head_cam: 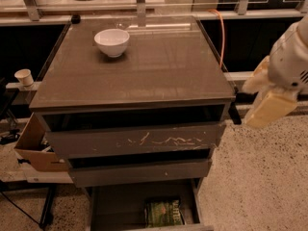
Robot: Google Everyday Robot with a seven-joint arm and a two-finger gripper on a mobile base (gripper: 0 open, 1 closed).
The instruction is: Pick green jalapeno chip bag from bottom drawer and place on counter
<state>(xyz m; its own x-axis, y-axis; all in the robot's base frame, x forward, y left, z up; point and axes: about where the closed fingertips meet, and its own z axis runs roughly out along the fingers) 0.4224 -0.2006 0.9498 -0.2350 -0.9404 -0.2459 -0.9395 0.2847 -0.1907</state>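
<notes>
The green jalapeno chip bag (164, 211) lies flat in the open bottom drawer (115, 206), right of the drawer's middle, at the bottom of the view. The counter (159, 66) is the glossy grey-brown cabinet top above it. My gripper (269, 107) hangs at the right edge of the view, beside the cabinet's right side at about upper-drawer height, well above and to the right of the bag. It holds nothing that I can see.
A white bowl (112, 42) stands on the counter's back left. The white-scratched upper drawer front (130, 141) juts out above the bottom drawer. A cardboard box (36, 148) sits left of the cabinet. An orange cable (222, 32) runs down behind the right rear corner.
</notes>
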